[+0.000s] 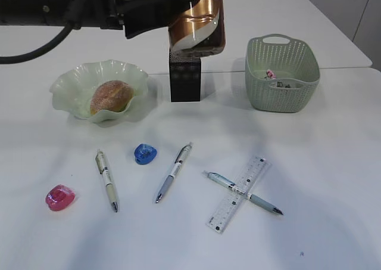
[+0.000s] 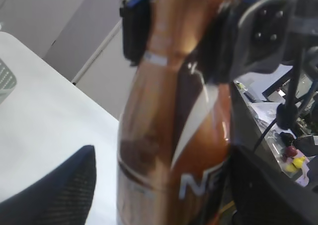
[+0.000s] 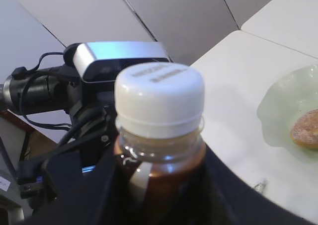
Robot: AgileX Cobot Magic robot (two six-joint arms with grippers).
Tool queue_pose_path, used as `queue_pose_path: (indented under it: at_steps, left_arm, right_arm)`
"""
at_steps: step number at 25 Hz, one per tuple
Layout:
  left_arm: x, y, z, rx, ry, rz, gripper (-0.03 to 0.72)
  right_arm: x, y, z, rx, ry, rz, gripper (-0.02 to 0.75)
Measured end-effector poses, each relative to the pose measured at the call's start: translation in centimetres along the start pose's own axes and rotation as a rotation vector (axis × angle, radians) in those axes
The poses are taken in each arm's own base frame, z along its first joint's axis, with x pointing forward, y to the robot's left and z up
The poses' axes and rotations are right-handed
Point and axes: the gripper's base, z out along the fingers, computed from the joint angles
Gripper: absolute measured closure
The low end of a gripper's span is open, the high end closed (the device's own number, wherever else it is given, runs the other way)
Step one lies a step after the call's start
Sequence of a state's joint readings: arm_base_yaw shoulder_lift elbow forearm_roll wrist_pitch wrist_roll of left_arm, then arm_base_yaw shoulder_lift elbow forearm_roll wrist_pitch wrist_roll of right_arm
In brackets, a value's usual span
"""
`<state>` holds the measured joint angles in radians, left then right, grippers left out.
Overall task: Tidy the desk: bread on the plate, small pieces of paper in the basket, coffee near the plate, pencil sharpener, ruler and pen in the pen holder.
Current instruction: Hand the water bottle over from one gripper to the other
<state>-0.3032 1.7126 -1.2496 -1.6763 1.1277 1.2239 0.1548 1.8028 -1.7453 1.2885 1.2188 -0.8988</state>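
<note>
Glossy brown plastic coffee [image 3: 160, 160], smooth white cap [image 3: 159, 98], tight in right pincer [image 3: 159, 197]; left pincer [image 2: 169, 190] seemingly apart around it.

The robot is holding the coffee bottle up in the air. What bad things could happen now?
1. The coffee seems to hang above the pen holder; if it slips, it may knock that over.
2. Only the right gripper clamps its neck. The left gripper stands open around its body, with a gap beside one finger, so passing it over could go wrong.
3. Set down carelessly, it might bump the plate holding the bread.
</note>
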Motion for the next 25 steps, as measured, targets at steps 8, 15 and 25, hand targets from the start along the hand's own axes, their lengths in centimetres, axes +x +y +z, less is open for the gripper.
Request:
queue_pose_path:
  at_steps: [8, 15, 25]
  left_arm:
    - [-0.2, -0.3, 0.2, 0.02, -0.016, -0.004, 0.095]
    - [0.1, -0.2, 1.0, 0.039, -0.017, -0.028, 0.095]
    - [0.0, 0.5, 1.5, 0.046, -0.026, -0.046, 0.095]
  right_arm:
    - [0.1, 0.2, 0.3, -0.006, 0.006, 0.01, 0.427]
    - [0.1, 0.2, 0.3, -0.01, 0.007, 0.02, 0.427]
    - [0.1, 0.2, 0.3, -0.002, 0.007, 0.018, 0.427]
